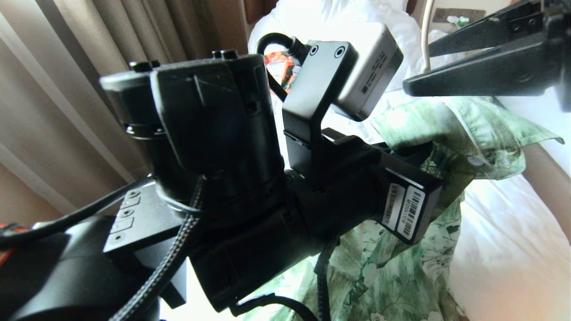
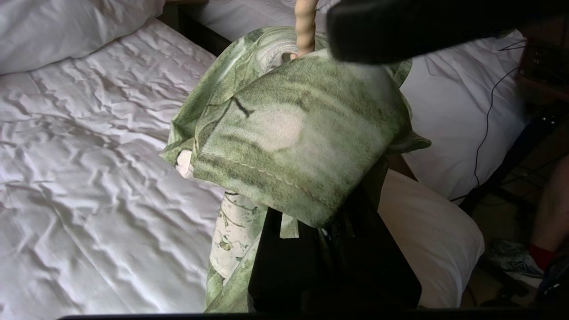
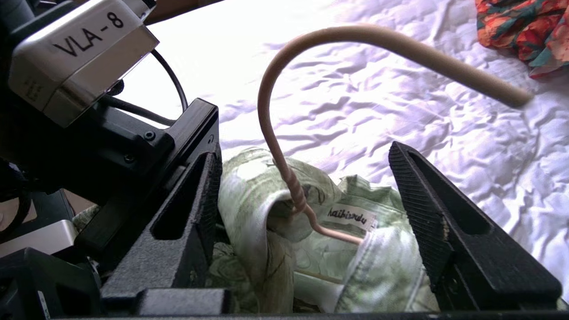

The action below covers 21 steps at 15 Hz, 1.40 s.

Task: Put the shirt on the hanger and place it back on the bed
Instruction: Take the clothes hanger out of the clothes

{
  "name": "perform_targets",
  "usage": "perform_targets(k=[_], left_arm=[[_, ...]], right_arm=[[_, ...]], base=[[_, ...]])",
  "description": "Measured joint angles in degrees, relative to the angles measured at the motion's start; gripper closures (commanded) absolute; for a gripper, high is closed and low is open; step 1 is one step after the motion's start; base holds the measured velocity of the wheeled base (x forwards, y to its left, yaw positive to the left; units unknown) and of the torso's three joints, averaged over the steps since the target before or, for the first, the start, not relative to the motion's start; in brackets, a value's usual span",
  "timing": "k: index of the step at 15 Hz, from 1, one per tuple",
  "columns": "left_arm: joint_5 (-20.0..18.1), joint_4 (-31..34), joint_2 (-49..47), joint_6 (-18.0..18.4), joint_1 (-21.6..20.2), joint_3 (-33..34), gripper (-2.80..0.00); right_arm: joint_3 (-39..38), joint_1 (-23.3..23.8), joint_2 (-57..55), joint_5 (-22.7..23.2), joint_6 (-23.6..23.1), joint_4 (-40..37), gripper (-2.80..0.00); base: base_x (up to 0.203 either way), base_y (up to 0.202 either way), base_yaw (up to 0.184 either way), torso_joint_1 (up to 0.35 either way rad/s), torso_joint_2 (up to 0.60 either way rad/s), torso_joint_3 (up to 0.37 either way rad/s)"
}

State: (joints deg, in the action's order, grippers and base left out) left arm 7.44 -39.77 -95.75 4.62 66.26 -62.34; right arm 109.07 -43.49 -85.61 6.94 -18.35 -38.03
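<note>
The green leaf-print shirt (image 1: 401, 263) hangs over the bed (image 1: 504, 249), its collar (image 2: 293, 133) bunched up. My left gripper (image 2: 324, 231) is shut on the shirt's fabric just under the collar, and its tips are buried in cloth. The cream wire hanger (image 3: 275, 146) sits inside the shirt's neck, its hook rising past the label. My right gripper (image 3: 304, 151) is open above the collar, one finger (image 3: 426, 200) on each side of the hook, touching neither. In the head view the right gripper (image 1: 418, 67) is at the upper right.
An orange patterned garment (image 3: 524, 31) lies farther off on the wrinkled sheet (image 2: 89, 178). Curtains (image 1: 67, 89) hang on the left. A pillow (image 2: 435, 235), a second white bed (image 2: 458, 102) and a person's leg (image 2: 544, 222) are off the bed's side.
</note>
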Motion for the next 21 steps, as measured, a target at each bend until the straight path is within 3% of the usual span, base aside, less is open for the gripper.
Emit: perform_targets(k=[4,5,21], left_arm=[[-0.02,-0.19,-0.25,0.01,-0.09,0.0,0.0],[-0.02,-0.08,-0.42,0.01,-0.09,0.02,0.0],[-0.02,-0.25,1.95,-0.07,0.45,0.68,0.0]], right_arm=[[-0.13,-0.82,-2.49,-0.11,0.25,3.21,-2.8],[-0.2,-0.98,-2.98,-0.16,0.27,3.99,0.0],[-1.11,-1.62,-4.47,-3.41,2.41,7.31,0.0]], base=[[0.0,0.0,0.0,0.0,0.0,0.0],[0.0,0.0,0.0,0.0,0.0,0.0],[0.0,0.0,0.0,0.0,0.0,0.0]])
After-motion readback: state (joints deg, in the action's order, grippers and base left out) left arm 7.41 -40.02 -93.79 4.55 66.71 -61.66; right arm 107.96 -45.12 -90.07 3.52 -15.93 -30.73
